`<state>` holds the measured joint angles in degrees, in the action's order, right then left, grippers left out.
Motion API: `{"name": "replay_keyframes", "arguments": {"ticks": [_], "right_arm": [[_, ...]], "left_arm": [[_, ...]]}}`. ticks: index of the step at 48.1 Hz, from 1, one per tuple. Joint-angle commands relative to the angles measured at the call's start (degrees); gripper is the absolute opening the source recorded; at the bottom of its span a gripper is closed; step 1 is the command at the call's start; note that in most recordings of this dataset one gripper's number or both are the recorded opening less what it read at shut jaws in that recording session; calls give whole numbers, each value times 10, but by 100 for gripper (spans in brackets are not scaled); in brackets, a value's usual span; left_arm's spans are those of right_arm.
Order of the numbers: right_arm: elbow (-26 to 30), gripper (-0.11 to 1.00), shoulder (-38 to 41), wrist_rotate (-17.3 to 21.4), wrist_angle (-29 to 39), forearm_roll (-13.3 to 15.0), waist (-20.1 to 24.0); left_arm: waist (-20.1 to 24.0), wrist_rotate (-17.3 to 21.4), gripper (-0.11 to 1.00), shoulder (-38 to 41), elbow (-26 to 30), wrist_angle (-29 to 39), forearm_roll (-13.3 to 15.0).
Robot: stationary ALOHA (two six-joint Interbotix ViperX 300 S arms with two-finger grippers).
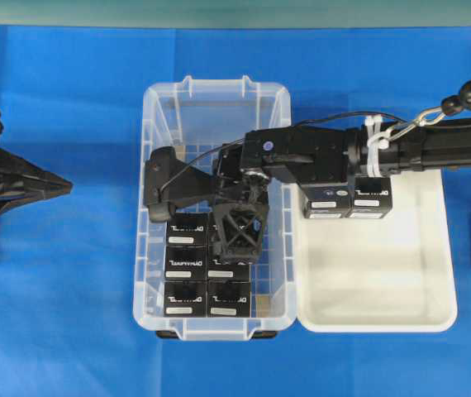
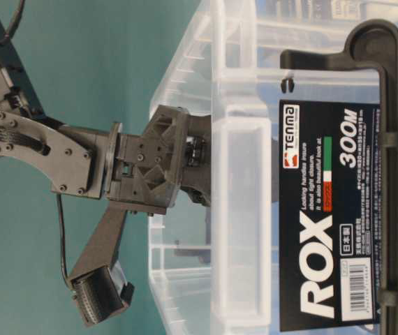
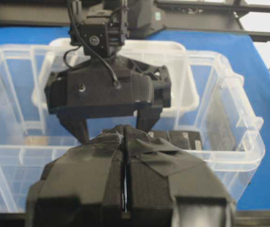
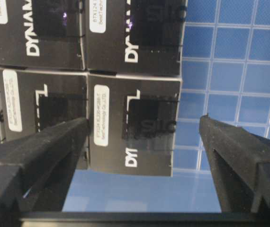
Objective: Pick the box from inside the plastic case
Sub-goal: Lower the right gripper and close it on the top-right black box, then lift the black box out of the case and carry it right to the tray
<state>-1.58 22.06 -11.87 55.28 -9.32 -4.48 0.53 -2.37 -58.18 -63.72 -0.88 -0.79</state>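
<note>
The clear plastic case holds several black boxes with white lettering, packed in its near half. My right gripper reaches across into the case, open and pointing down. In the right wrist view its fingers straddle one box at the edge of the stack, beside the bare grid floor; they stand apart from the box's sides. My left gripper is shut and empty, left of the case. It also shows in the left wrist view, facing the case.
A shallow white tray lies right of the case, with two black boxes at its far end under the right arm. Blue cloth covers the table. The table-level view shows the case's side with a black label.
</note>
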Motion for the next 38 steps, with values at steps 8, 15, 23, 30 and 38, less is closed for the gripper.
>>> {"name": "replay_keyframes", "arguments": {"ticks": [8, 15, 23, 30, 38], "right_arm": [[0, 99, 12, -2, -11, 9, -4], [-4, 99, 18, -4, -13, 11, -10], [-11, 99, 20, -14, -27, 11, -14], [-14, 99, 20, -14, -31, 11, -18], [-14, 99, 20, -15, -33, 11, -18]], "left_arm": [[1, -1, -5, 5, 17, -3, -2], [1, -1, -5, 5, 17, -3, -2], [1, -1, -5, 6, 16, -3, -2], [1, -1, -5, 6, 16, -3, -2], [1, -1, -5, 6, 17, -3, -2]]}}
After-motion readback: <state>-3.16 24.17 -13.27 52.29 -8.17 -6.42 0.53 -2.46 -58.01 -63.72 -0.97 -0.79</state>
